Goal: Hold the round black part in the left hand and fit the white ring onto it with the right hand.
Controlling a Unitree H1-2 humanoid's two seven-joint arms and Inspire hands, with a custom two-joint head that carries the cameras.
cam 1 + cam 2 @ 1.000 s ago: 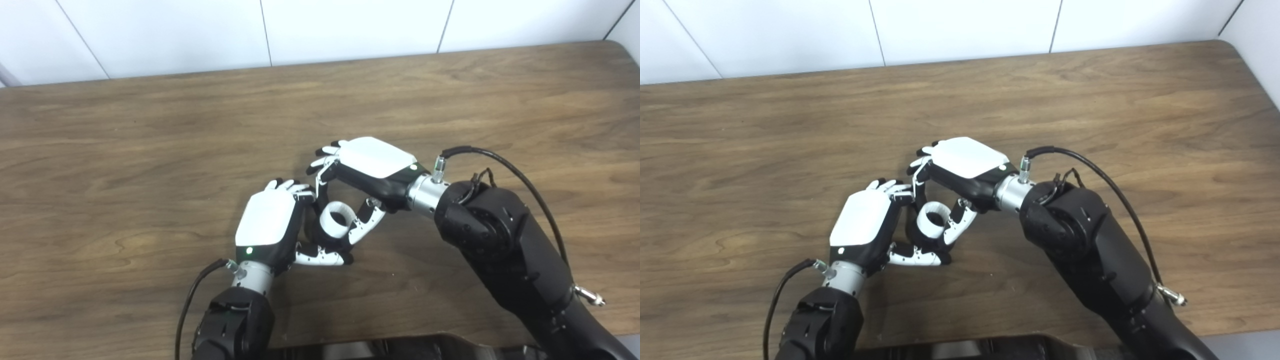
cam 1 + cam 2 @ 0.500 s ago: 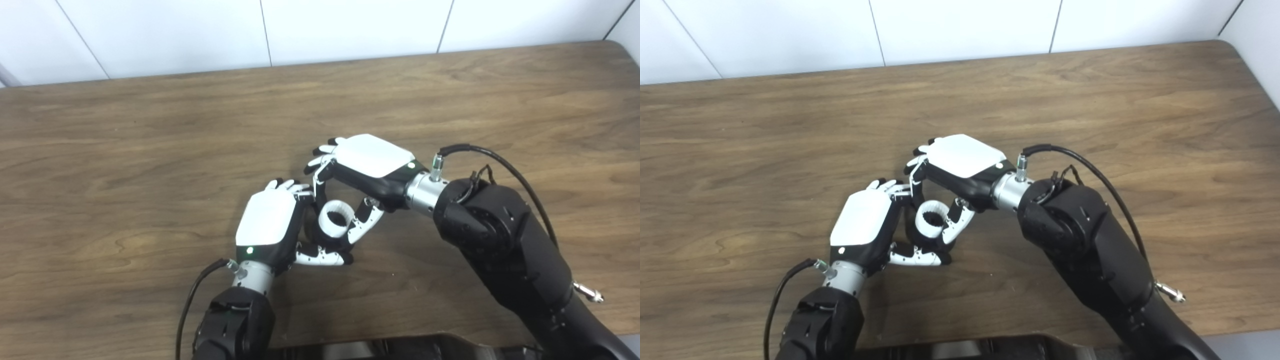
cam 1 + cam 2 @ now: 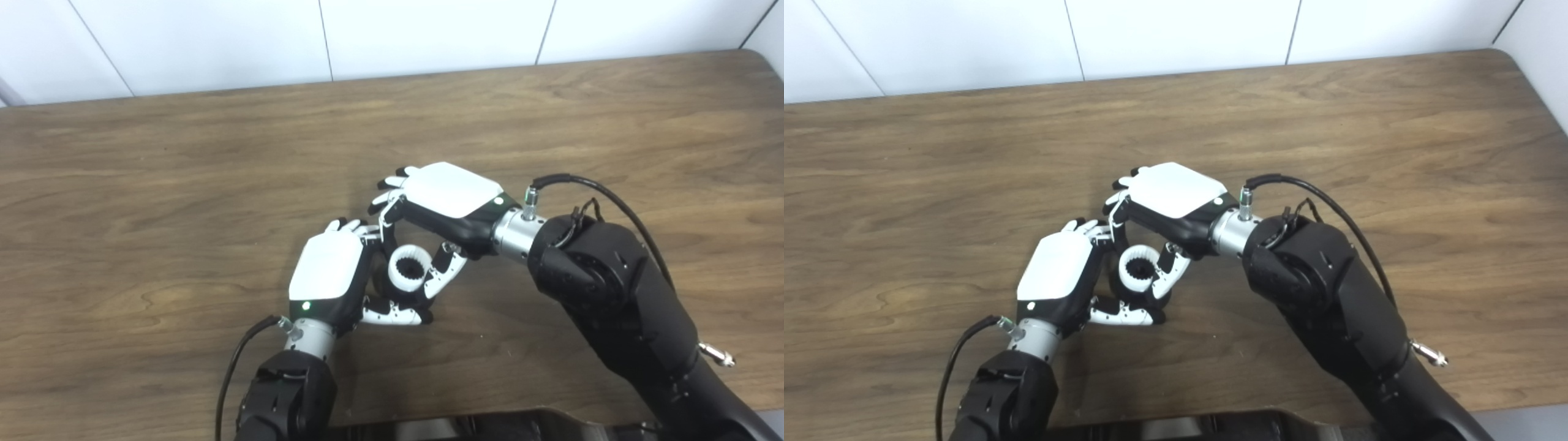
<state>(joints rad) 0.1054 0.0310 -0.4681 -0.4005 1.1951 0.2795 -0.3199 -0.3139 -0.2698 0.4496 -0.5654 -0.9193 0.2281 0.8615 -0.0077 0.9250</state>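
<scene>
**benchbot_fan:** Fingers [image 3: 392, 315] first, since that's what everyone asks about: the left hand [image 3: 327, 275] has them curled round the round black part [image 3: 401, 293], thumb lying along the near side of it, low over the wooden counter [image 3: 153, 202]. So that hand is closed on the part, palm facing right, white back plate towards the camera.

**gearhead22:** And the white ring [image 3: 407, 274]? Is it on or not?

**benchbot_fan:** It's sitting on top of the black part, opening facing up at the head cameras. You can see dark toothed stuff through the hole. Whether it's pushed fully home, can't tell from this angle.

**gearhead22:** Right hand [image 3: 1170, 199] gripping it?

**benchbot_fan:** Looks like it. The thumb is against the ring's right side and the other fingertips come down on the far-left side, so the ring is pinched between them. Back of that hand faces up and the wrist runs off to the right.

**gearhead22:** Hands close together then.

**benchbot_fan:** Very. Left fingertips and right fingertips nearly meet just behind the ring, near the middle of the counter, with the white tiled wall [image 3: 1176, 30] beyond the far edge.
</scene>
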